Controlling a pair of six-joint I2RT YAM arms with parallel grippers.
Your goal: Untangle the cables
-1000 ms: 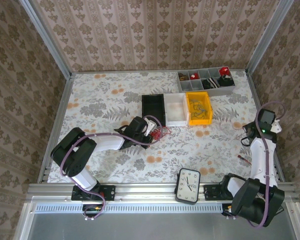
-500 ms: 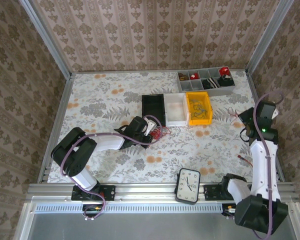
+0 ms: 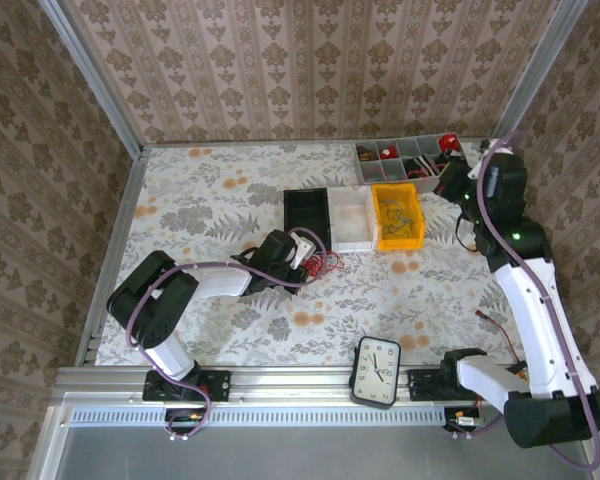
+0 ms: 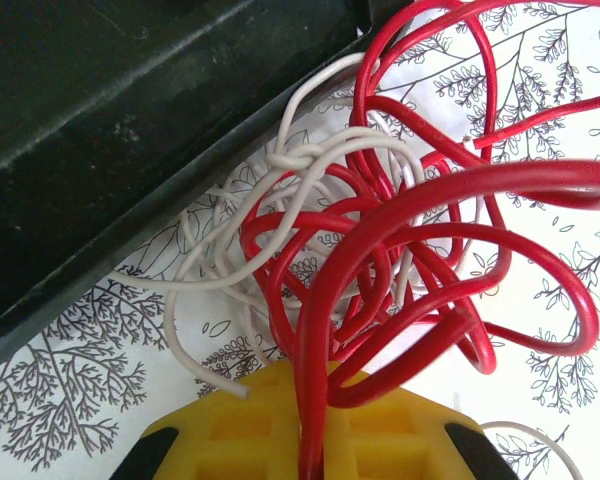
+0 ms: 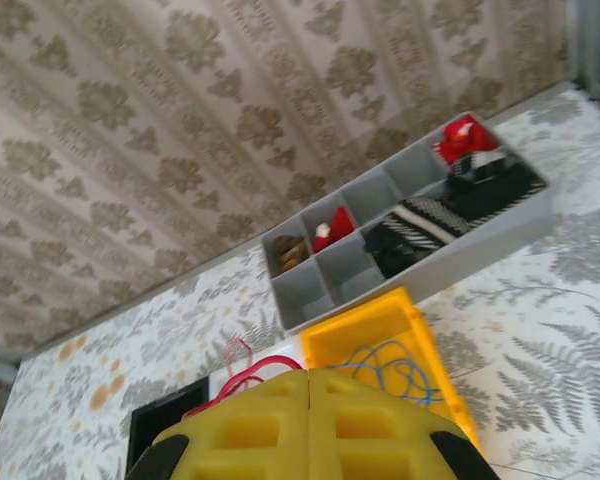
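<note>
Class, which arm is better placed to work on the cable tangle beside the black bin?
Left. The left end effector is at the red and white cable tangle, shut on a red strand, beside the black bin. The right end effector is off near the gray organizer.

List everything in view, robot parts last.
tangled red and whitish cables: one bundle, by the black bin
black plastic bin: one, mid-table
white plastic bin: one, right of the black
yellow plastic bin: one, right of the white
blue wires: a few, in the yellow bin
grey compartment tray: one, far right
black-framed white clock: one, near edge
loose red wire: one, right side
left pincer: shut on a red cable
right pincer: shut, near the tray
</note>
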